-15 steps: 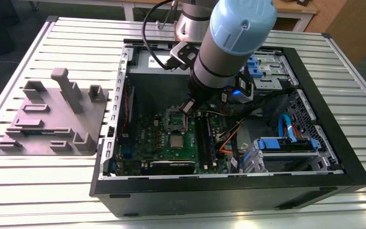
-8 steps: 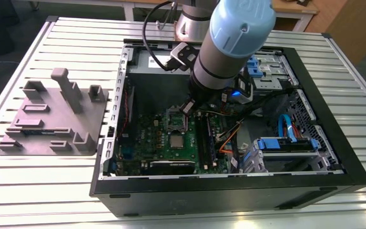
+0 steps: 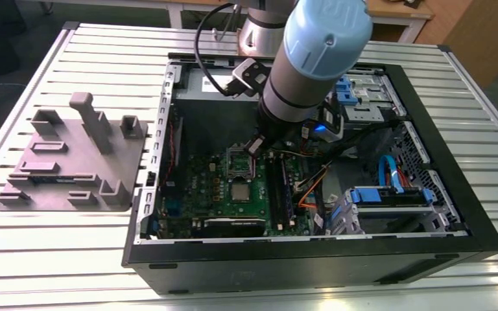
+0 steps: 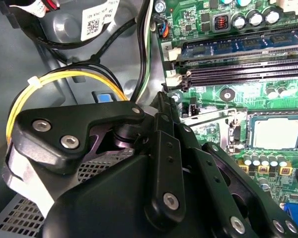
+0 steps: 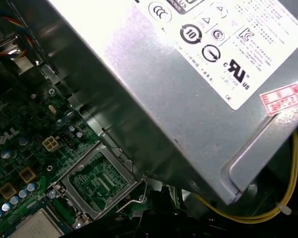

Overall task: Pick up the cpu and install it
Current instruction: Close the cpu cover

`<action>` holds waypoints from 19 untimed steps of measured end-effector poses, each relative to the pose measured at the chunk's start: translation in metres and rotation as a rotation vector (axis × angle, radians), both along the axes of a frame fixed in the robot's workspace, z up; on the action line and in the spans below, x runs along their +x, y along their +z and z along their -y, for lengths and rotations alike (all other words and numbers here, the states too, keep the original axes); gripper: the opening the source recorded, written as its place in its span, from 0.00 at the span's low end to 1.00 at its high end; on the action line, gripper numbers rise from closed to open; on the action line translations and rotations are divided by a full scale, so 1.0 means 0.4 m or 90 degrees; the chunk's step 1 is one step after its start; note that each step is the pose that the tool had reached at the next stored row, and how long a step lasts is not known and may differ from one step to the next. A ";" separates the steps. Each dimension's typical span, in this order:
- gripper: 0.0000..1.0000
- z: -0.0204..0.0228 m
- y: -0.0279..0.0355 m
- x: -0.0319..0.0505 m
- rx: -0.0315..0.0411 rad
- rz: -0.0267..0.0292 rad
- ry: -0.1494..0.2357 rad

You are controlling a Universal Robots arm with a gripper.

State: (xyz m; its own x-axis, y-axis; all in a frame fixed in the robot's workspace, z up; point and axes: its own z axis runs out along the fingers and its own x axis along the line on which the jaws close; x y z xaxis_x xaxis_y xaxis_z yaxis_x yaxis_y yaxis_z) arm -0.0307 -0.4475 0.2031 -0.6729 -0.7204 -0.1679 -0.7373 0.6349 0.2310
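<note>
The cpu (image 3: 241, 192), a small silver square with a pale rim, lies flat in its socket on the green motherboard (image 3: 201, 188) inside the open computer case. It also shows in both wrist views (image 4: 277, 131) (image 5: 37, 227). The socket's metal hold-down frame (image 3: 238, 163) (image 5: 102, 181) stands swung open beside it, with its wire lever (image 4: 208, 117) free. My gripper (image 3: 253, 148) (image 4: 161, 101) hangs just above that open frame, a short way from the cpu. Its black fingers (image 4: 165, 148) look shut together with nothing between them.
The large grey power supply box (image 5: 188, 84) with a white label stands close behind the gripper. Memory slots (image 4: 248, 74), yellow cables (image 4: 64, 77) and blue drive brackets (image 3: 388, 194) crowd the case. A grey parts fixture (image 3: 76, 162) sits on the slatted table (image 3: 50, 246) at the exterior view's left.
</note>
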 end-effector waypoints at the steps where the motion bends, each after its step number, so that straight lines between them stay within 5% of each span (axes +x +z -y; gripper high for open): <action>1: 0.10 0.000 -0.002 0.000 0.0000 0.0000 0.000; 9: 0.10 0.000 -0.012 -0.003 -0.0037 -0.0006 0.001; 13: 0.10 0.000 -0.012 -0.005 -0.0170 -0.0023 0.002; 19: 0.10 0.000 -0.010 -0.009 -0.0181 -0.0029 0.002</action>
